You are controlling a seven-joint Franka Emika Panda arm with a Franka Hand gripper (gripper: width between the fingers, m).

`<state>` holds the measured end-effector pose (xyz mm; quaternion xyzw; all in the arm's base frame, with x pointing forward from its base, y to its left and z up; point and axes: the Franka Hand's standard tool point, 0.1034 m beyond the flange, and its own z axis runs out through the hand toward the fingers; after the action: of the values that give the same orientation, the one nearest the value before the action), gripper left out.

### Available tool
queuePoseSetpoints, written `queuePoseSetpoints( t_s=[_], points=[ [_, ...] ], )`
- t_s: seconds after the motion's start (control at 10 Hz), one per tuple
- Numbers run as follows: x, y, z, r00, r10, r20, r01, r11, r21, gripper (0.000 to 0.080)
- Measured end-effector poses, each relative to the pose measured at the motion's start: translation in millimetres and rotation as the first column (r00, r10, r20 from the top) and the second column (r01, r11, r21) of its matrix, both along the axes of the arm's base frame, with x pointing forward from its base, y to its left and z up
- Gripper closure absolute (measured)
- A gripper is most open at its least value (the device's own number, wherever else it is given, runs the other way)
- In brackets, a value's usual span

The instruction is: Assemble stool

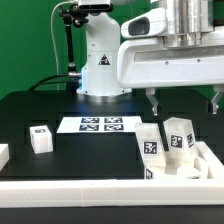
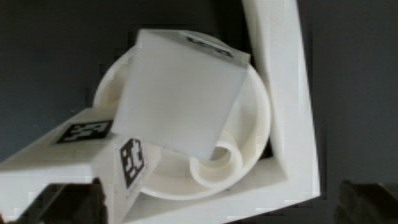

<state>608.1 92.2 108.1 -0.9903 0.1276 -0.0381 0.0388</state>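
— What's the surface like?

— It's a black table (image 1: 60,105) with a white rail (image 1: 90,190) along its near edge. The arm's white base (image 1: 100,65) stands at the back.

— Where are the stool parts?

— Most are crowded at the exterior view's right, inside the corner the rail makes. The round seat (image 2: 222,170) lies flat there, pressed against that corner. The wrist view shows it best, with a tagged leg (image 2: 178,100) leaning across it and covering much of the disc. In the exterior view, two tagged legs (image 1: 150,143) (image 1: 180,135) rise side by side out of the same pile. I can't tell exactly how they rest on each other.

— And the pincer?

— The gripper (image 1: 183,104) hangs directly over that pile with its fingers pointing down. The jaws are spread wide and grasp nothing. One finger (image 1: 152,102) is above the leg on the exterior view's left. The taller leg sits below the gap between the fingers. There's clear space between the fingertips and the parts, so nothing touches.

— Anything farther out?

— A lone leg (image 1: 40,138) stands well apart, towards the exterior view's left. The marker board (image 1: 100,124) lies flat mid-table, between that leg and the pile. Another white piece (image 1: 3,153) is cut off by the frame edge.
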Motion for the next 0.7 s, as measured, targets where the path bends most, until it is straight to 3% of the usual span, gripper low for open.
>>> queuePoseSetpoints(
  t_s=[0.3, 0.5, 0.7],
  points=[
    [0.2, -2.0, 0.0, 0.983, 0.186, 0.010, -0.185, 0.982, -0.021, 0.0150],
    [1.9, -1.3, 1.1, 0.905, 0.424, 0.025, -0.421, 0.903, -0.083, 0.0150],
    [-1.3, 2.2, -1.7, 0.823, 0.568, 0.010, -0.564, 0.819, -0.110, 0.0150]
  ],
)
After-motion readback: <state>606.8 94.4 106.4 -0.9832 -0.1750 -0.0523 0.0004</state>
